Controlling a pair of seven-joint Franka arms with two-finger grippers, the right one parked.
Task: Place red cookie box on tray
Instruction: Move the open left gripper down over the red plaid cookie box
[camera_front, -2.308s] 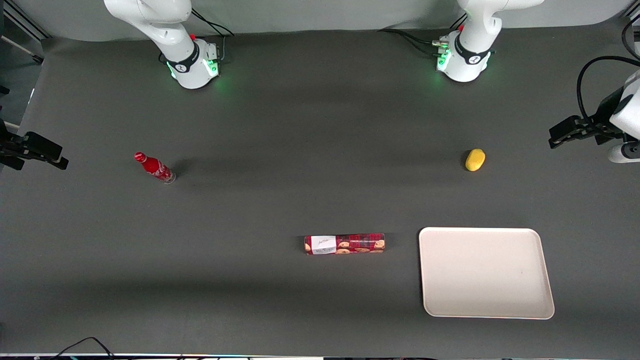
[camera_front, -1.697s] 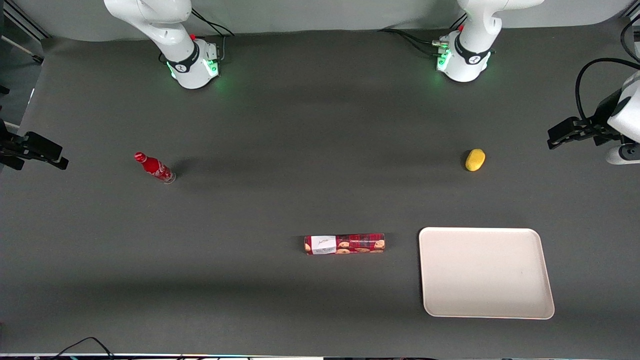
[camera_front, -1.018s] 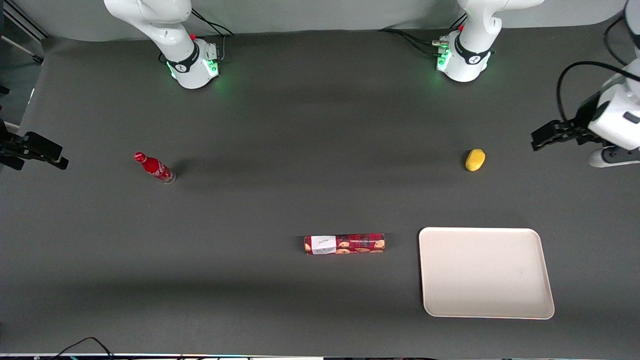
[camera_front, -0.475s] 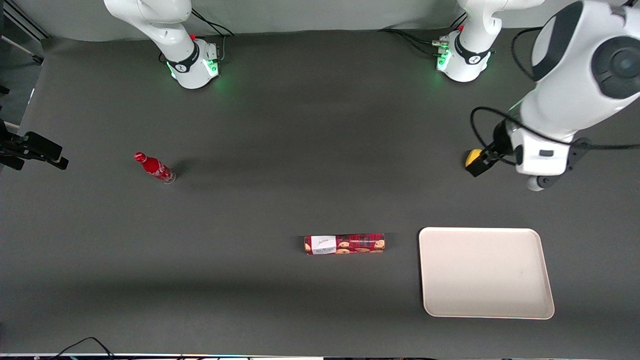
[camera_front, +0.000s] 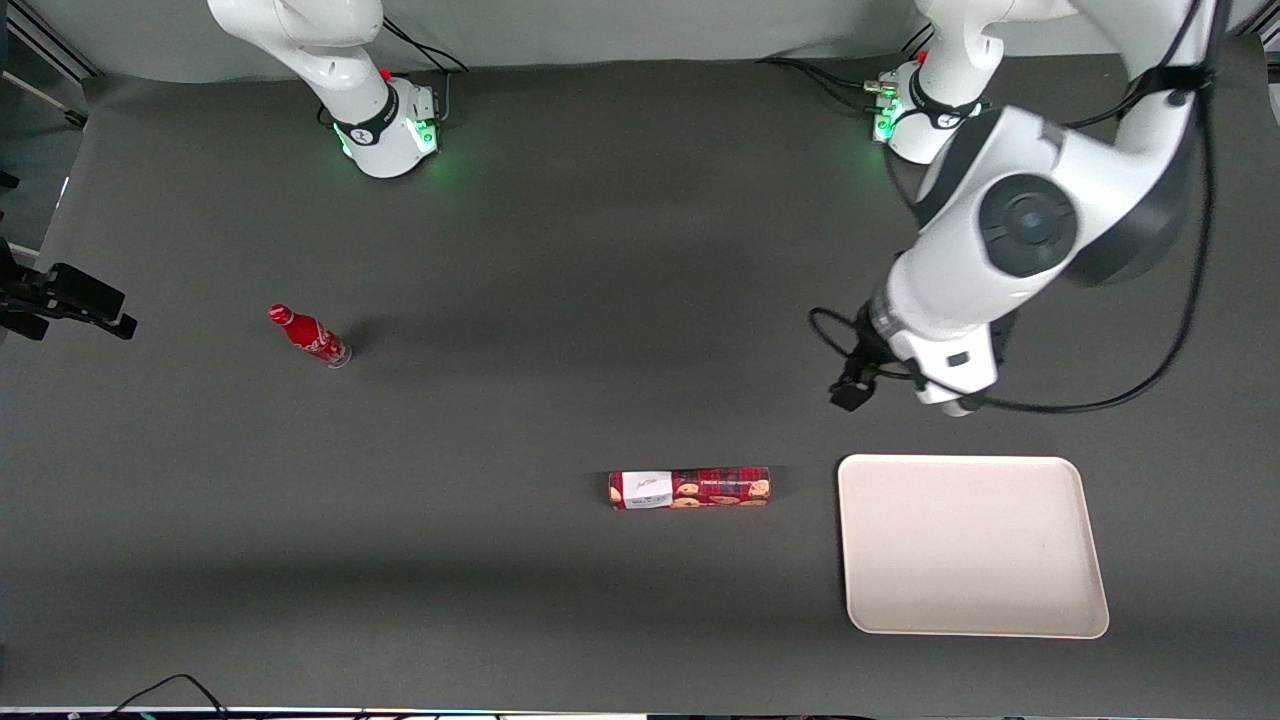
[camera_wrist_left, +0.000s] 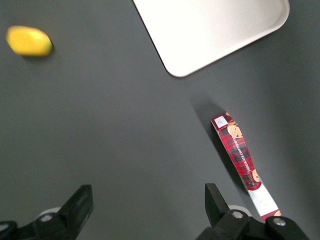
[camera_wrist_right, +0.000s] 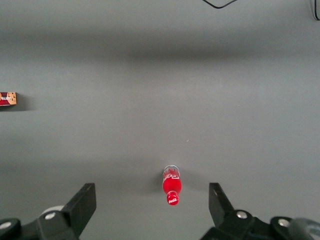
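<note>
The red cookie box (camera_front: 689, 488) lies flat on the dark table, a long tartan carton with a white label near one end. It also shows in the left wrist view (camera_wrist_left: 243, 160). The cream-white tray (camera_front: 970, 545) lies beside it toward the working arm's end, empty, and shows in the left wrist view (camera_wrist_left: 210, 30). My left gripper (camera_front: 852, 392) hangs above the table, farther from the front camera than both the box and the tray. In the left wrist view the gripper (camera_wrist_left: 147, 205) is wide open and empty over bare table, apart from the box, the tray and the yellow object.
A yellow rounded object (camera_wrist_left: 29, 41) lies on the table; the arm hides it in the front view. A small red bottle (camera_front: 308, 335) stands toward the parked arm's end and shows in the right wrist view (camera_wrist_right: 171, 184).
My left arm has swung in from the working arm's end of the table toward the box and tray, and now covers the yellow object in the front view. The box and tray have not moved.
</note>
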